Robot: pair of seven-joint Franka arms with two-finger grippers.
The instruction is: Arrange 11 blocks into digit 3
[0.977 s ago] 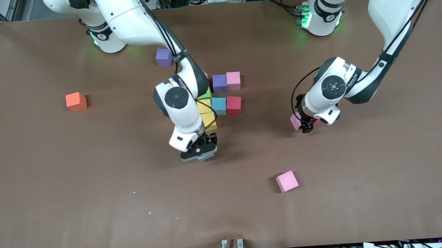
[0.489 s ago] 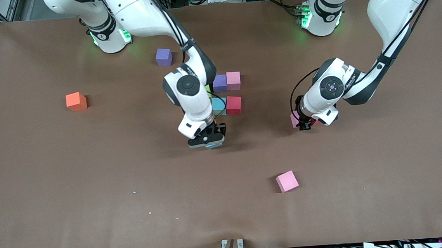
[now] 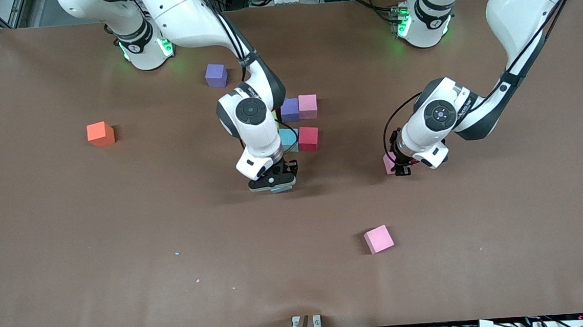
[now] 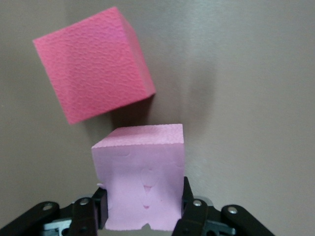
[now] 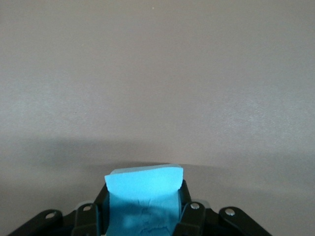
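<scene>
My left gripper (image 4: 144,212) sits low at about three o'clock from the cluster (image 3: 298,138), well apart from it. Its fingers are clamped on two opposite faces of a pink cube (image 4: 142,177). A red cube (image 4: 93,64) lies just beside it, tilted, with one corner close to mine. I judge that a straight lift is best, with no swing until I am above the red cube, or I will knock it.

My right gripper (image 3: 274,183) is down at the cluster's six o'clock edge, fingers pinched on a blue cube (image 5: 143,189). The table (image 5: 157,73) ahead of it is bare. My arm hides the cluster's side column, so I should square the blue cube to the rows and set it down flat. Then I slide it in until its face touches its neighbour, and only then let go.
</scene>
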